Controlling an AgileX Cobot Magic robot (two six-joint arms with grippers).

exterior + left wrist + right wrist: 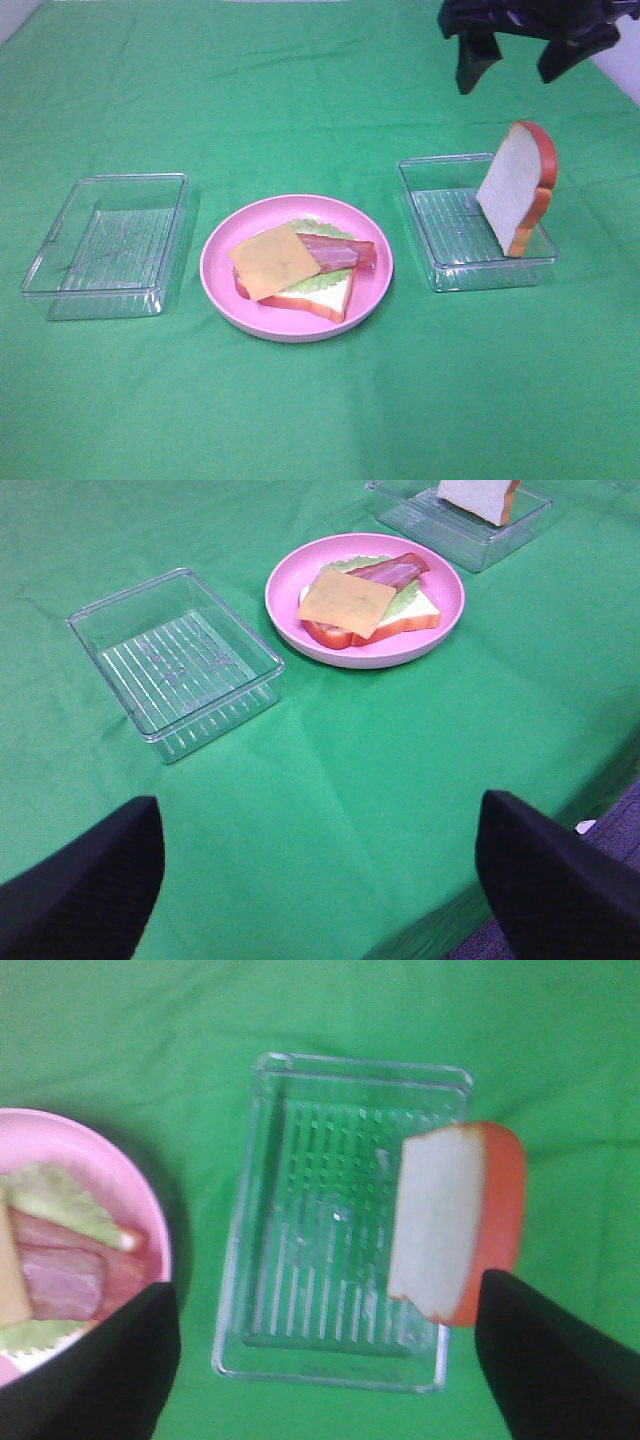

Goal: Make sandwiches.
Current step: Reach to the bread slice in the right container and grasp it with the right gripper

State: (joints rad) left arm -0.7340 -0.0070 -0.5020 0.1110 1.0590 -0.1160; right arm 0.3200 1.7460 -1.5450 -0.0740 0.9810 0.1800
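Note:
On the pink plate (218, 250) lies an open stack: a white bread slice (332, 298), green lettuce (318, 228), a red-brown bacon strip (347, 252) and an orange cheese square (272, 260) on top. A second bread slice (512, 190) stands on edge in the right clear tray (440, 272), leaning on its right wall. My right gripper (515, 72) hangs open well above that tray, holding nothing; its wrist view shows the slice (440, 1220) between and beyond its fingers. My left gripper (318, 860) is open and empty over bare cloth, short of the left tray (240, 695) and the stack (345, 602).
An empty clear tray (60, 290) sits left of the plate. A green cloth covers the table; in the left wrist view its edge (560, 810) drops off close to the left gripper.

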